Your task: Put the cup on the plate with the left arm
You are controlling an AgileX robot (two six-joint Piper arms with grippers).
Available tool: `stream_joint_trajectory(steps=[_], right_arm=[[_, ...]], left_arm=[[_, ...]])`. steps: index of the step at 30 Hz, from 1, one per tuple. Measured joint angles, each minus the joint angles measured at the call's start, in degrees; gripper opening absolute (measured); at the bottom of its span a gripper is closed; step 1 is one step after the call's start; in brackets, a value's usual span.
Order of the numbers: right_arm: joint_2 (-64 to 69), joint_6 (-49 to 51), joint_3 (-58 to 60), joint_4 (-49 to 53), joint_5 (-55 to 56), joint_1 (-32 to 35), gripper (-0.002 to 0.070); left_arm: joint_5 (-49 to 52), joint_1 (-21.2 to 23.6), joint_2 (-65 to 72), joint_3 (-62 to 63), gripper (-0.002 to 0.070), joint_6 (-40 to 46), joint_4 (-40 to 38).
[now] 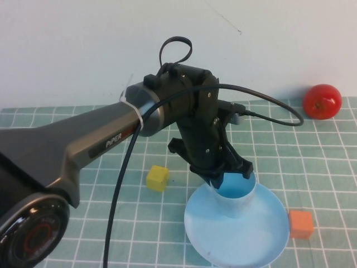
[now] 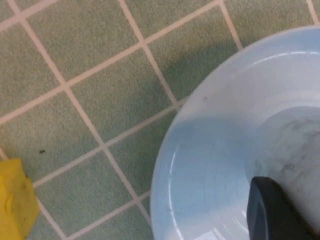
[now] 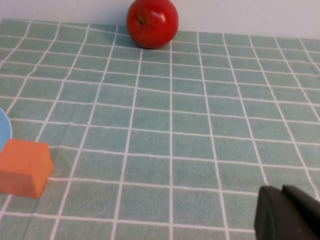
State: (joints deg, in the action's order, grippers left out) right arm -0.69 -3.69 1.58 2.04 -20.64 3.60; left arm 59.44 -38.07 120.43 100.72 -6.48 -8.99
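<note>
The light blue cup (image 1: 237,196) stands upright in the far part of the large light blue plate (image 1: 245,243); I cannot tell whether its base touches the plate. My left gripper (image 1: 227,172) reaches down from above and is shut on the cup's left rim. In the left wrist view one black finger (image 2: 275,212) lies against the pale cup wall (image 2: 295,140), with the plate (image 2: 200,165) underneath. My right gripper (image 3: 285,202) shows only in the right wrist view, shut and empty, high over the green checked mat.
A yellow cube (image 1: 158,177) lies left of the plate, also in the left wrist view (image 2: 15,202). An orange cube (image 1: 301,223) sits by the plate's right rim. A red apple (image 1: 322,101) rests at the far right by the wall.
</note>
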Motion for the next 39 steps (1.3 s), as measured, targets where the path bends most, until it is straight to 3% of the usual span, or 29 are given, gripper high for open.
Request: stream_joint_trajectory(steps=[10, 13, 19, 22, 34, 37, 39], right_arm=[[0.0, 0.0, 0.0, 0.0, 0.0, 0.0, -0.0002], [0.0, 0.0, 0.0, 0.0, 0.0, 0.0, -0.0002], [0.0, 0.0, 0.0, 0.0, 0.0, 0.0, -0.0002], [0.0, 0.0, 0.0, 0.0, 0.0, 0.0, -0.0002], [0.0, 0.0, 0.0, 0.0, 0.0, 0.0, -0.0002], [0.0, 0.0, 0.0, 0.0, 0.0, 0.0, -0.0002], [0.0, 0.0, 0.0, 0.0, 0.0, 0.0, -0.0002]], left_arm=[[3.4, -0.6, 0.4, 0.4, 0.0023, 1.2, -1.6], [3.8, -0.6, 0.4, 0.5, 0.0108, 1.8, -2.2], [3.9, -0.6, 0.4, 0.8, 0.0393, 2.1, -2.2], [3.8, -0.6, 0.4, 2.0, 0.0446, 2.4, -2.0], [11.1, -0.6, -0.2, 19.3, 0.0461, -2.6, 13.3], [11.4, -0.6, -2.2, 22.7, 0.0403, -4.2, 13.6], [11.7, -0.6, -4.5, 23.9, 0.0292, -4.7, 13.8]])
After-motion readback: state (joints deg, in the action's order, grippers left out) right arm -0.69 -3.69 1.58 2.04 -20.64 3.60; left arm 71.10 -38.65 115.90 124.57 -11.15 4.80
